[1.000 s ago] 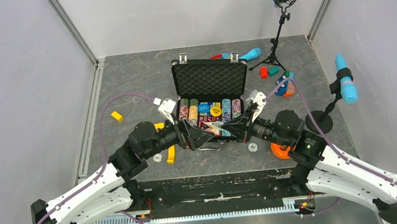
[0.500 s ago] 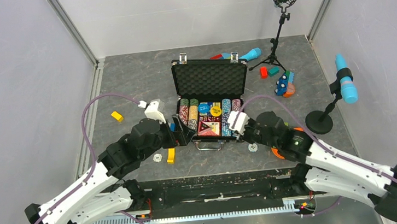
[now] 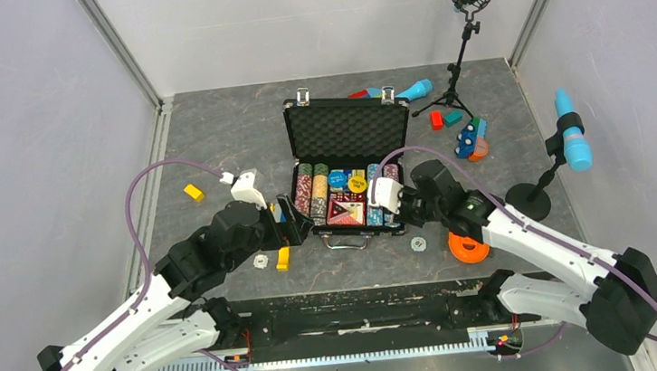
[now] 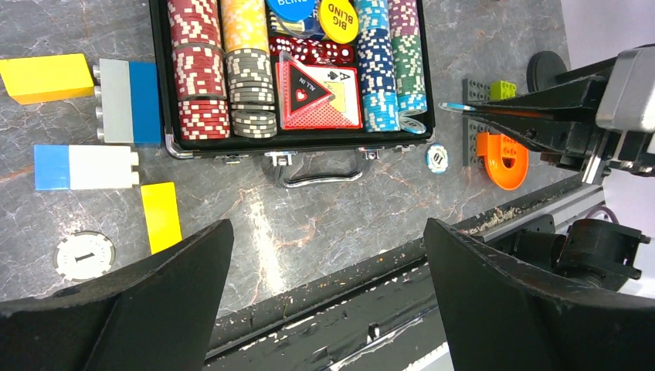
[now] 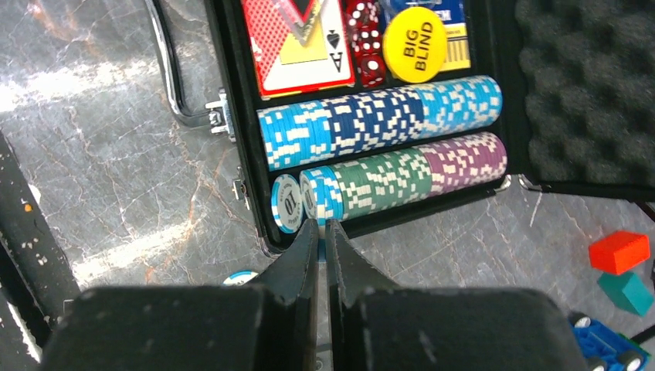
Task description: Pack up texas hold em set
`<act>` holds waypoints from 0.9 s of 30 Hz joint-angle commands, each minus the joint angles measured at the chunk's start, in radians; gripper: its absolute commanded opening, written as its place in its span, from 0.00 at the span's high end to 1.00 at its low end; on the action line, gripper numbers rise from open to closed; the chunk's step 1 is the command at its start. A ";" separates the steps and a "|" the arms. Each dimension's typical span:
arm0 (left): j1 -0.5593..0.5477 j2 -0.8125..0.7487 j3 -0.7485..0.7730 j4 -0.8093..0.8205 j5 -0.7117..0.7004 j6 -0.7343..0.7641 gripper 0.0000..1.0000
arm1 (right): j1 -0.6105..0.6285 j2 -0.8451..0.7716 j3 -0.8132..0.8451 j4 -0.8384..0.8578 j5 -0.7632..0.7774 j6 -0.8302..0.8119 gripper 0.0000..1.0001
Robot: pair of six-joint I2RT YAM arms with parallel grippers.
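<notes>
Both arms are at the open briefcase [image 3: 349,133] (mid-table, lid up), left gripper [image 4: 326,226] spread wide beside it, right gripper [image 5: 320,228] pinching a pale blue chip [image 4: 454,107] at the end row [image 5: 402,178], where a skewed push could knock its chips askew.

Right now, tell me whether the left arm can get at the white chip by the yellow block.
Probably yes. The left gripper is open, and the white chip lies flat close by with nothing over it. The yellow block sits beside it, not touching.
</notes>
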 commanded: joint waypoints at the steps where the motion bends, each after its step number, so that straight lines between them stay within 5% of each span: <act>1: 0.006 -0.008 -0.006 0.004 -0.025 0.006 0.00 | -0.006 0.037 0.055 -0.030 -0.056 -0.089 1.00; 27: 0.019 0.004 -0.025 0.033 0.001 -0.002 0.00 | -0.010 0.170 0.009 0.095 0.066 -0.100 0.99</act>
